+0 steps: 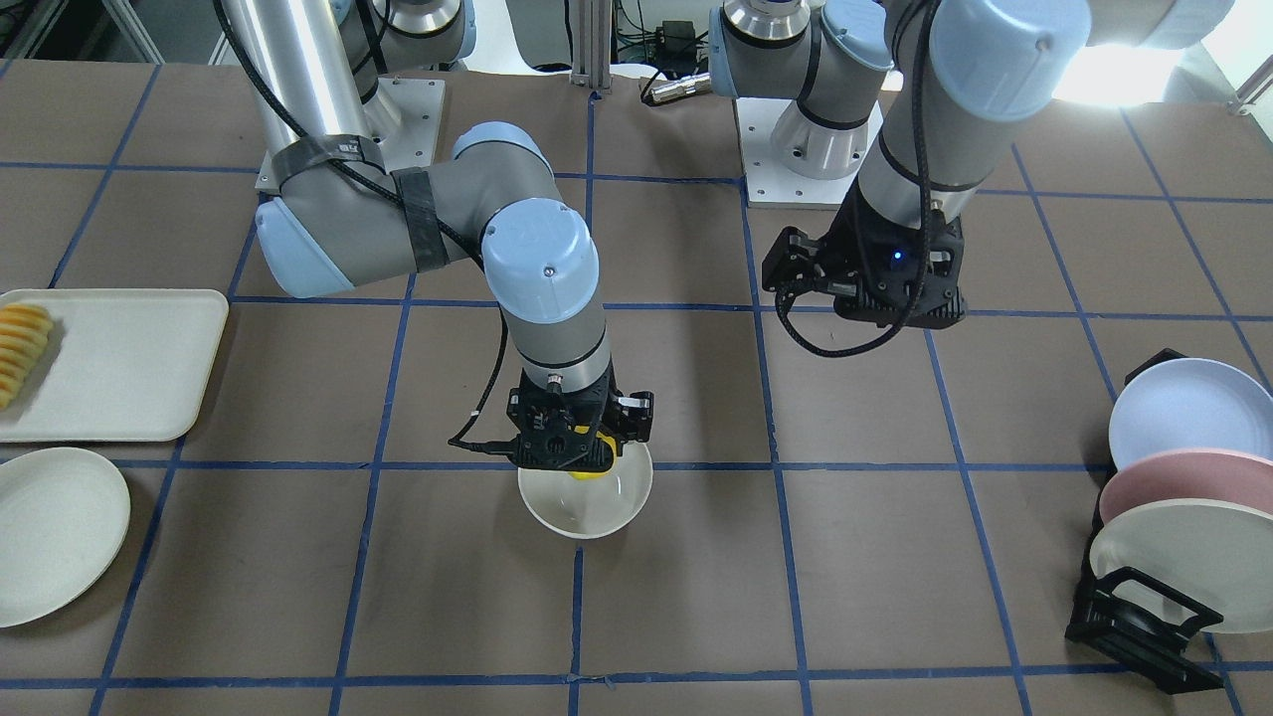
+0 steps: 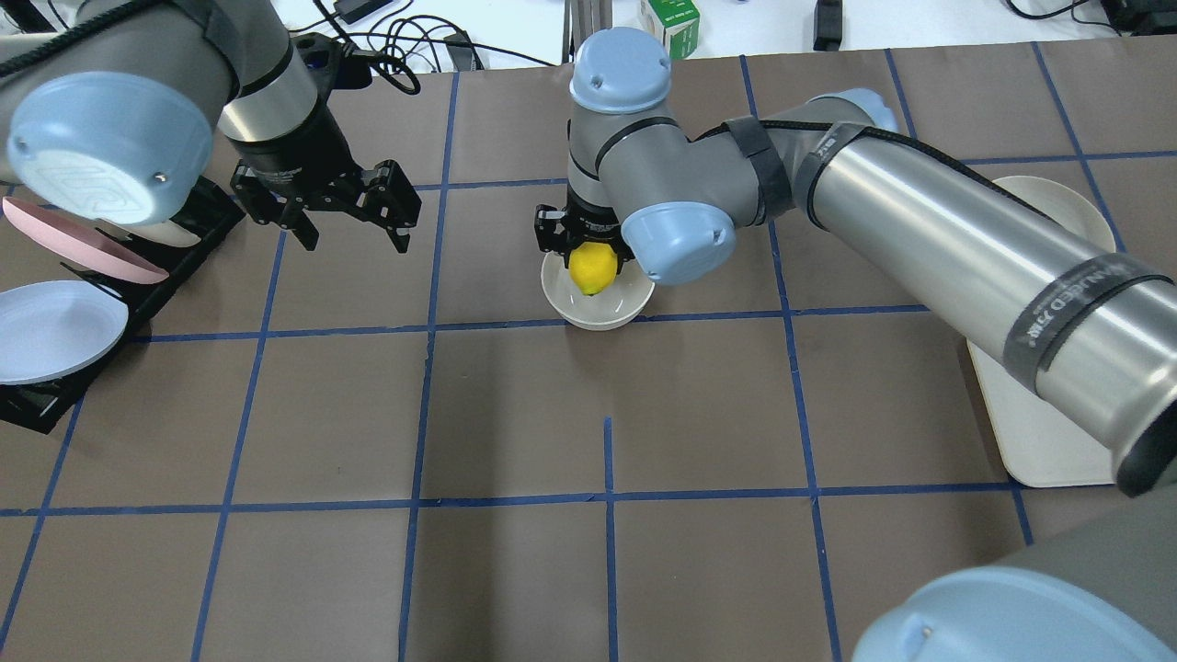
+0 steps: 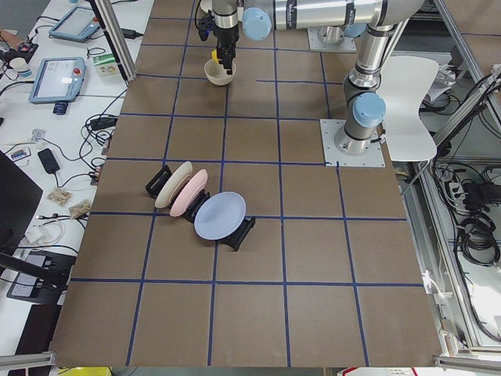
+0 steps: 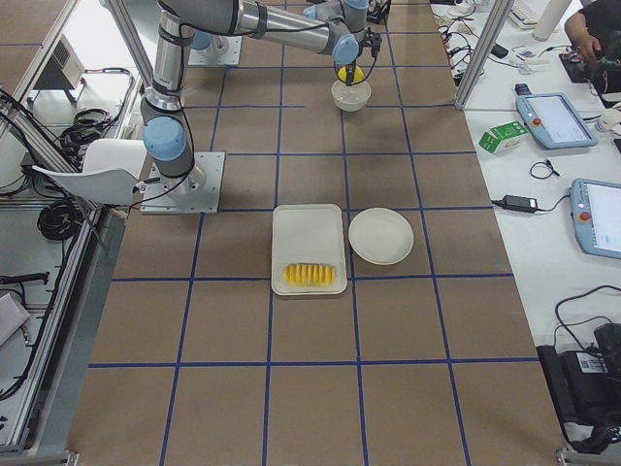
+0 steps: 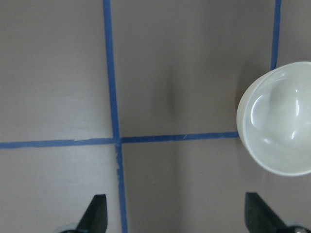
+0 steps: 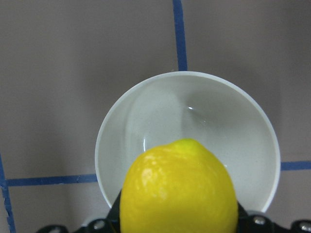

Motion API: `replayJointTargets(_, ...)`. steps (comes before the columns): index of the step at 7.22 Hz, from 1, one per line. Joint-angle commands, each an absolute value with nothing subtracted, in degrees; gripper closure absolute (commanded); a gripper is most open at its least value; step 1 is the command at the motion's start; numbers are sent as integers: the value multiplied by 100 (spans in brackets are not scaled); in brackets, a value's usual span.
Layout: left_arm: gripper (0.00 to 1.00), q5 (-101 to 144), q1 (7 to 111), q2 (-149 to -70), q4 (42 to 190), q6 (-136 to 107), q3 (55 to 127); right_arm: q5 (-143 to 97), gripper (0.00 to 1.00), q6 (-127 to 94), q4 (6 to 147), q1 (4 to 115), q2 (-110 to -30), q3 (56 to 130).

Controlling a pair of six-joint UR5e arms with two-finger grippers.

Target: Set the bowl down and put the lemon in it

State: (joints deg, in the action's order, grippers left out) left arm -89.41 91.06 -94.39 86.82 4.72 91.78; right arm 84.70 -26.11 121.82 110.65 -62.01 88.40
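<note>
The off-white bowl [image 2: 598, 303] stands upright on the brown table near its middle; it also shows in the front view [image 1: 587, 502], the left wrist view [image 5: 282, 121] and the right wrist view [image 6: 194, 126]. My right gripper [image 2: 593, 262] is shut on the yellow lemon [image 2: 593, 268] and holds it just above the bowl's inside; the lemon fills the lower right wrist view [image 6: 180, 189] and peeks out in the front view [image 1: 585, 471]. My left gripper [image 2: 354, 225] is open and empty, hovering left of the bowl; its fingertips [image 5: 97, 213] show in the left wrist view.
A black rack with blue [image 1: 1183, 413], pink [image 1: 1174, 487] and white [image 1: 1193, 567] plates stands at my left. At my right lie a flat white plate [image 1: 50, 532] and a white tray [image 1: 129, 368] with a golden-yellow ridged bread roll.
</note>
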Motion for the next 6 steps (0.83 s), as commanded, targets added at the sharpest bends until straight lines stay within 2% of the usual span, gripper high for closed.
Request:
replayJointTargets(1,0,-8921,9123,-9229,8772,501,9229,8656,77,-2584,12410,11092,-5907,8894)
replayJointTargets(2,0,-8912,9088,-9246,8754,501,9202,8675,61,-2593,12419,11100,-5880,8886)
replayJointTargets(3,0,-8947,9088,-9229,8763,466,9167,8675,5,-2610,12402,11101,-5836,8903)
replayJointTargets(4,0,-8999,9088,-9229,8815,370,9115,8684,0,-2628,12367,11101,-5879,8834)
replayJointTargets(6,0,-8983,9053,-9150,8816,351,9036,8666,0,-2549,12279,11022,-6185,8789)
